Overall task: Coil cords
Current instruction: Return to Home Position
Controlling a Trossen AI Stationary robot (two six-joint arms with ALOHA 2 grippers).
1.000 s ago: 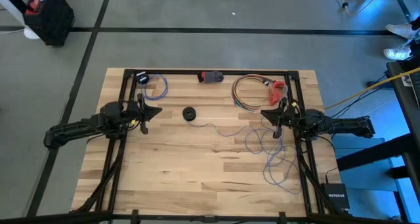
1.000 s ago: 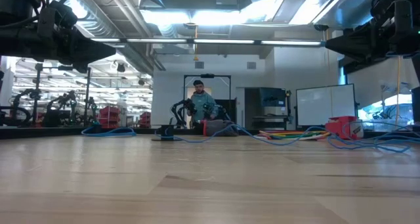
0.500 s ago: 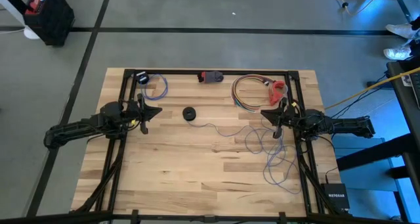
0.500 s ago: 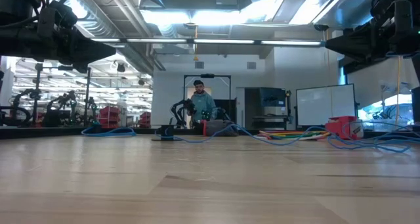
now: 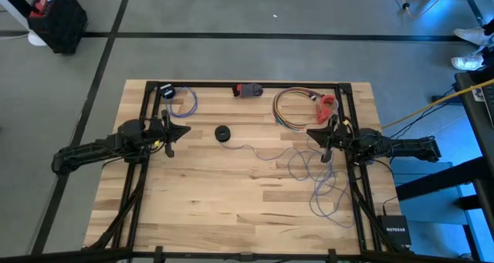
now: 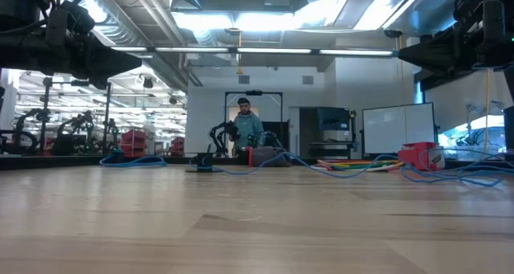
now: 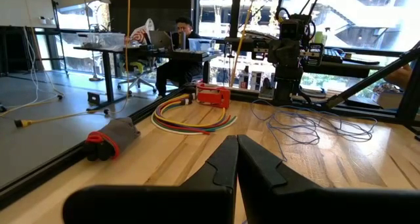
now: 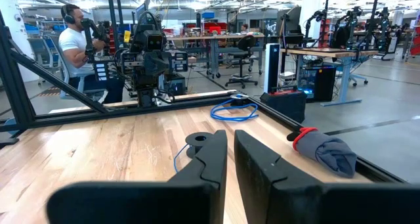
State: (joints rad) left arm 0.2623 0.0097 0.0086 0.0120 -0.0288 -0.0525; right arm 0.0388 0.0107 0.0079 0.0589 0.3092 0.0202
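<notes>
Both arms hang parked above the worktop: left gripper (image 5: pixel 171 132) over the left side, right gripper (image 5: pixel 323 139) over the right side. Each has its fingers drawn nearly together, just a sliver of gap, nothing between them. Down on the wood, the black disc (image 5: pixel 223 133) sits near the left gripper, in the far half. The thin wire (image 5: pixel 315 187) wanders off it toward the right edge, heaping in loose squiggles beneath the right gripper and on toward the near right corner. That wire looks featherlight and floppy — likely to spring and tangle rather than hold a loop. Best bet: hold the rigid disc, then pinch the wire close beside it and feed it round.
</notes>
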